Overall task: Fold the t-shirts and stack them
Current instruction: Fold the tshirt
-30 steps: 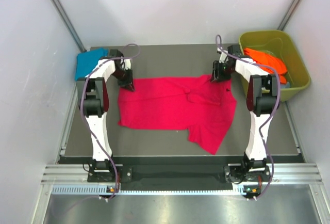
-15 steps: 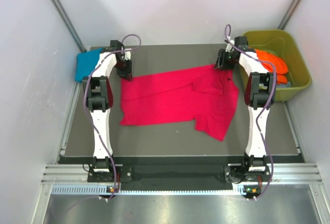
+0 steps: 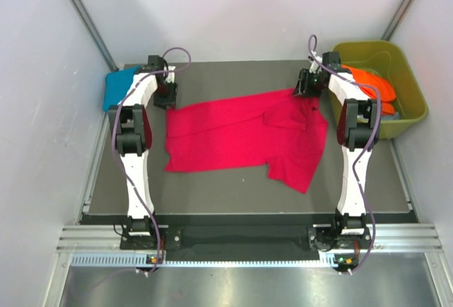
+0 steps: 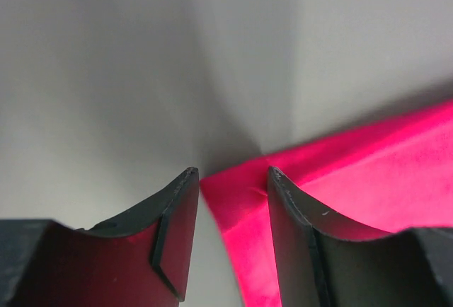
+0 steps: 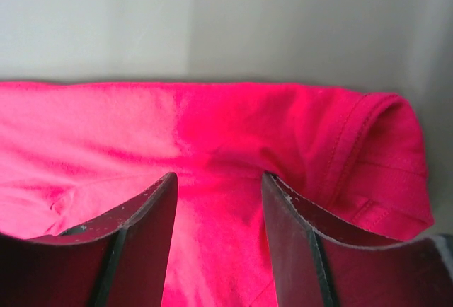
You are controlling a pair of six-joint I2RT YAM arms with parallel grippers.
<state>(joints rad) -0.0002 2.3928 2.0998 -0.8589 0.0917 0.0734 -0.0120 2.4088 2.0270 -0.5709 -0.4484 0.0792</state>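
A crimson-pink t-shirt (image 3: 241, 134) lies spread flat across the dark table, one sleeve hanging toward the front right. My left gripper (image 3: 167, 100) is open at the shirt's back left corner. In the left wrist view that corner (image 4: 241, 194) lies between the parted fingers of the left gripper (image 4: 230, 172). My right gripper (image 3: 304, 93) is open over the shirt's back right edge. In the right wrist view the right gripper (image 5: 218, 177) is just above the cloth (image 5: 233, 123), with a sleeve hem to the right. A folded teal-blue t-shirt (image 3: 120, 86) lies at the back left.
An olive-green tub (image 3: 410, 117) stands at the back right, on the table, holding orange t-shirts (image 3: 371, 84). White walls close in the back and sides. The dark table (image 3: 212, 190) shows bare in front of the shirt.
Both grippers pulled the shirt's back edge toward the rear of the table, stretching it out. The left gripper then shifted slightly left and back. The shirt now lies still.
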